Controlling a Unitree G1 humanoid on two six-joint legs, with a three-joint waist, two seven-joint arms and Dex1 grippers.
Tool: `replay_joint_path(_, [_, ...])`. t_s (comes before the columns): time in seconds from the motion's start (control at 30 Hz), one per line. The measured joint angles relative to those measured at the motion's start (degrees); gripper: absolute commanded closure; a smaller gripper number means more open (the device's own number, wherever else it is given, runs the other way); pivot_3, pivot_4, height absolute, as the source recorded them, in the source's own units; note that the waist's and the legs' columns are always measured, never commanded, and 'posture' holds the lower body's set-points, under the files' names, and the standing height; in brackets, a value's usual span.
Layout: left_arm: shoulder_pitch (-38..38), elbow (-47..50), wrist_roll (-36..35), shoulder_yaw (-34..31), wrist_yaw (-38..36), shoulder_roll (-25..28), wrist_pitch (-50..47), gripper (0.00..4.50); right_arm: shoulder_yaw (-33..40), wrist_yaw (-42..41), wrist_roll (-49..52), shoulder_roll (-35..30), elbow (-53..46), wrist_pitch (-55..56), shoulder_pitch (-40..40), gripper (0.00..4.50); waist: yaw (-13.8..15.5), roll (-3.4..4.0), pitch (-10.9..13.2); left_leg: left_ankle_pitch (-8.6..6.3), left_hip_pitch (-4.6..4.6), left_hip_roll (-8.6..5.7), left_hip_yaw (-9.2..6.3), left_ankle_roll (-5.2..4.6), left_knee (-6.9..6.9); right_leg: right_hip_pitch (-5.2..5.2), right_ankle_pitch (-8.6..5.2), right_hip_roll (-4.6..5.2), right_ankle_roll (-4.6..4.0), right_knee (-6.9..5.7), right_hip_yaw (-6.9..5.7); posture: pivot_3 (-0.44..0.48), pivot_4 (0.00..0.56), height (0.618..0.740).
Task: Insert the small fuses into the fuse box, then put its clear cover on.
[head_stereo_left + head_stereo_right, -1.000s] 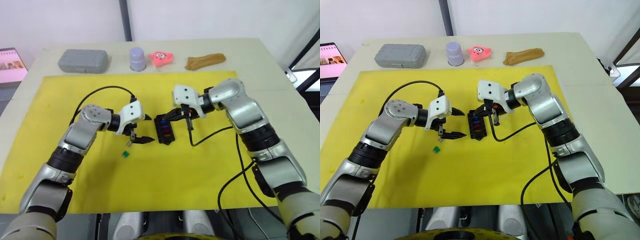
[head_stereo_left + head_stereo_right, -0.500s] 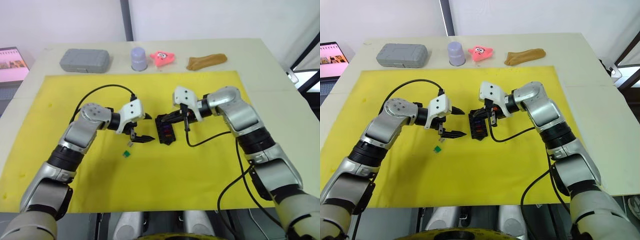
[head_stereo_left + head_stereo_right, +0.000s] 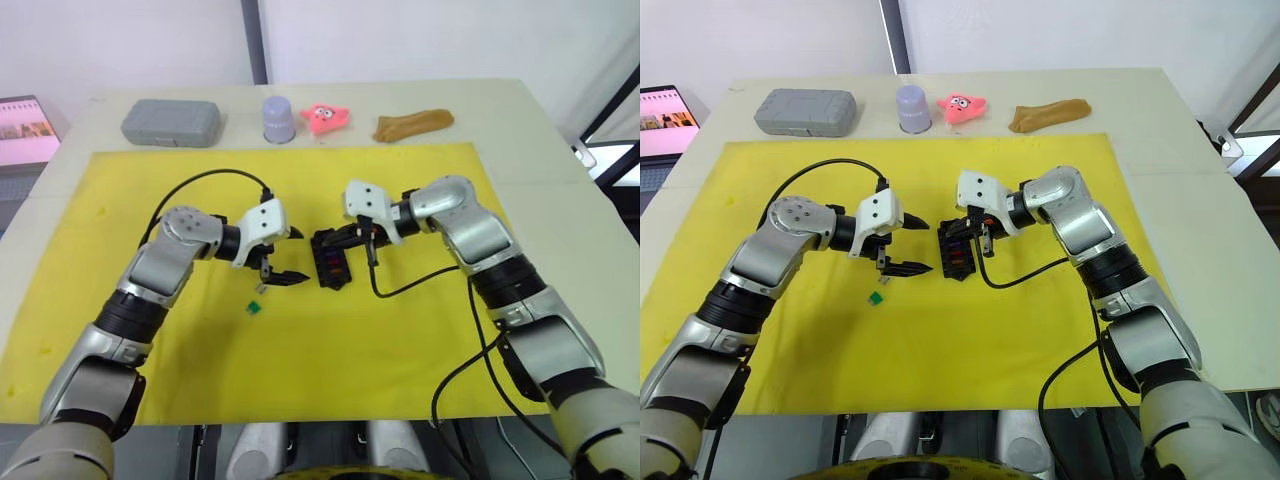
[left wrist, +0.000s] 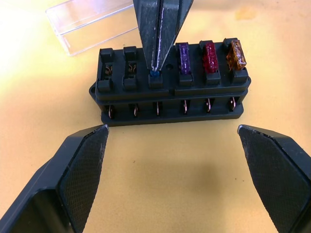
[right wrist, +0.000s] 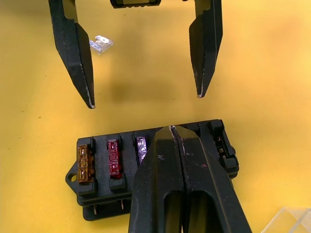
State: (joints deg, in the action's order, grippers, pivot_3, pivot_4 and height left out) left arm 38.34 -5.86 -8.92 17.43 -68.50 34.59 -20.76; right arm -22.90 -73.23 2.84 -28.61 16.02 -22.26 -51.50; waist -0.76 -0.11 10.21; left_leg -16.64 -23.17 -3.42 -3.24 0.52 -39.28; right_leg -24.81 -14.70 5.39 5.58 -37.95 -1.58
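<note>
Left gripper [image 3: 283,259] hangs with its two black fingers spread wide and nothing between them, just beside the fuse box [image 3: 329,260] on the yellow mat [image 3: 300,380]. Nearer the robot than that gripper, a loose green fuse [image 3: 254,307] lies on the mat with a clear one close beside it. Right gripper [image 4: 159,60] has its fingers pressed together on a blue fuse [image 4: 154,75], the tips set down onto a middle slot of the black block. Three slots beside it already carry a purple fuse [image 4: 183,52], a red fuse [image 4: 209,50] and an amber fuse [image 4: 234,48]; the two slots on the other side show bare metal clips. Just past the box lies the clear cover [image 4: 90,22], flat on the mat. Along the far table edge stand a grey case [image 3: 171,121], a lilac cup [image 3: 278,118], a pink toy [image 3: 325,116] and a brown cloth [image 3: 412,124].
</note>
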Motion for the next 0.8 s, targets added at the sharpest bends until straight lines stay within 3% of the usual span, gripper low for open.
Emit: replay_joint_path(0.8, [0.0, 0.0, 0.1, 0.0, 0.0, 0.0, 0.0, 0.00, -4.1, -0.7, -4.4, -0.1, 2.3, -0.7, -1.4, 4.49, 0.5, -0.14, -0.9, -0.36, 1.34, 0.00, -0.28, -0.59, 0.17, 1.71, -0.03, -0.06, 0.04, 0.72, -0.10, 0.000, 0.150, 0.731])
